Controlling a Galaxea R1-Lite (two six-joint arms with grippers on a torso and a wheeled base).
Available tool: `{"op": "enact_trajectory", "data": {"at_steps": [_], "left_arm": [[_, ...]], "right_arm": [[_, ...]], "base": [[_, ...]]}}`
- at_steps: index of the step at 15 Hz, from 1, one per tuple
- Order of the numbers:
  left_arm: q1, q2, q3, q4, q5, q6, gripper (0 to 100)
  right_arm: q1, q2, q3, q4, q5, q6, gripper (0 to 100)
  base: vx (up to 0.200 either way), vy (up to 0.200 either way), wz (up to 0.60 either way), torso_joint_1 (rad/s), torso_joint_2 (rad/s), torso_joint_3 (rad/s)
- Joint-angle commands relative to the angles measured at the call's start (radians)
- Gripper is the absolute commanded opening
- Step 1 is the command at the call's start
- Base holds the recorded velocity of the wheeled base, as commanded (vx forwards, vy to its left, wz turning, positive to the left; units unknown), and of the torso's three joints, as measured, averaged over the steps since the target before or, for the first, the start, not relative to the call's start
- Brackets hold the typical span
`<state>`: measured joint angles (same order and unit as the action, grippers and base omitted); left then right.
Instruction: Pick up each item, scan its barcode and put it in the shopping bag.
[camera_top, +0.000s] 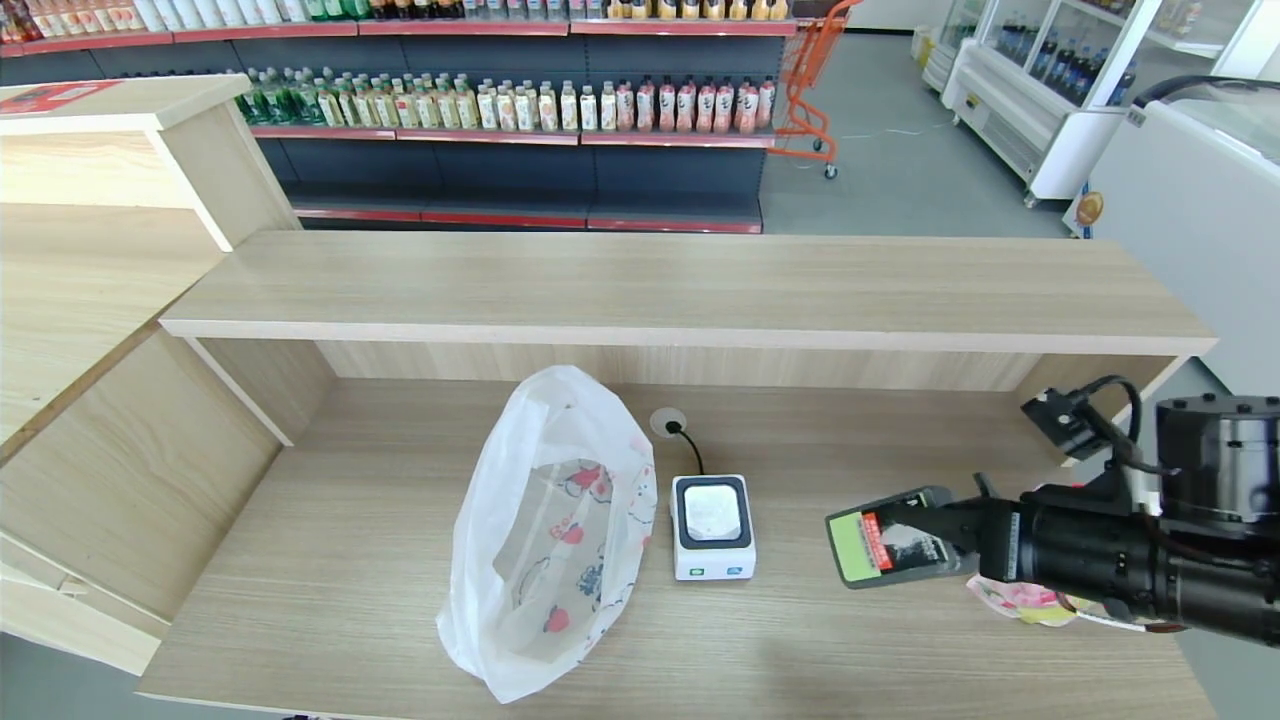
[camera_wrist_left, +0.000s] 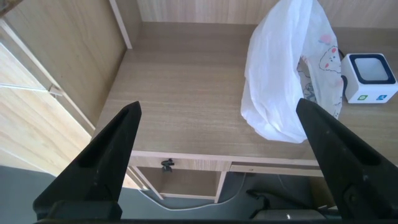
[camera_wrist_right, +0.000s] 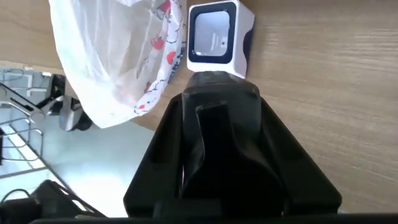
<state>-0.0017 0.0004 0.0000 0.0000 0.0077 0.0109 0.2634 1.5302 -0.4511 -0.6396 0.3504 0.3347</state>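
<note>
On the desk (camera_top: 330, 600), a little left of the middle: one shopping bag (camera_top: 545, 540) (camera_wrist_left: 280, 81) (camera_wrist_right: 106, 56), thin white plastic printed with red and dark cartoon figures, standing slumped and crumpled, its foot close to the front edge. Contents not to be made out through the plastic.

Just beside the bag, on the side toward the desk's right edge: one barcode scanner (camera_top: 712, 525) (camera_wrist_left: 371, 76) (camera_wrist_right: 214, 34), a white box with a dark-framed window facing up. Behind it, a black cable (camera_top: 690, 452) running to a round grommet hole (camera_top: 667, 421) near the desk's back wall. Along the back, above that wall, a raised counter ledge (camera_top: 680, 285).

Between the scanner and the desk's right edge: right gripper (camera_top: 935, 535), claw pinched on one dark packet (camera_top: 880, 537) with a green and red label turned upward. Packet near the scanner's right side, not over its window, well apart from the bag.

Under the right arm, close to the desk's right edge: one pink-and-yellow wrapper (camera_top: 1030, 603), lying on the wood, mostly hidden.

Over the desk's front edge toward the front-left corner: left gripper (camera_wrist_left: 219, 106), claw spread wide, bag and scanner well apart from it.

Counted: one bag, one scanner, two packaged items, one in the claw and one on the desk.
</note>
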Motion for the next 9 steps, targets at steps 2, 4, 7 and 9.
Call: {"op": "enact_trajectory", "data": {"at_steps": [2, 4, 7, 9], "left_arm": [[0.0, 0.0, 0.0, 0.0, 0.0, 0.0, 100], [0.0, 0.0, 0.0, 0.0, 0.0, 0.0, 100], [0.0, 0.0, 0.0, 0.0, 0.0, 0.0, 100], [0.0, 0.0, 0.0, 0.0, 0.0, 0.0, 100]], "right_arm": [[0.05, 0.188, -0.057, -0.069, -0.024, 0.122, 0], [0.114, 0.321, -0.156, -0.111, -0.131, 0.213, 0], [0.175, 0.444, -0.256, -0.112, -0.162, 0.222, 0], [0.192, 0.472, -0.282, -0.114, -0.168, 0.222, 0]], "base": [[0.0, 0.0, 0.0, 0.0, 0.0, 0.0], [0.0, 0.0, 0.0, 0.0, 0.0, 0.0], [0.0, 0.0, 0.0, 0.0, 0.0, 0.0], [0.0, 0.0, 0.0, 0.0, 0.0, 0.0]]}}
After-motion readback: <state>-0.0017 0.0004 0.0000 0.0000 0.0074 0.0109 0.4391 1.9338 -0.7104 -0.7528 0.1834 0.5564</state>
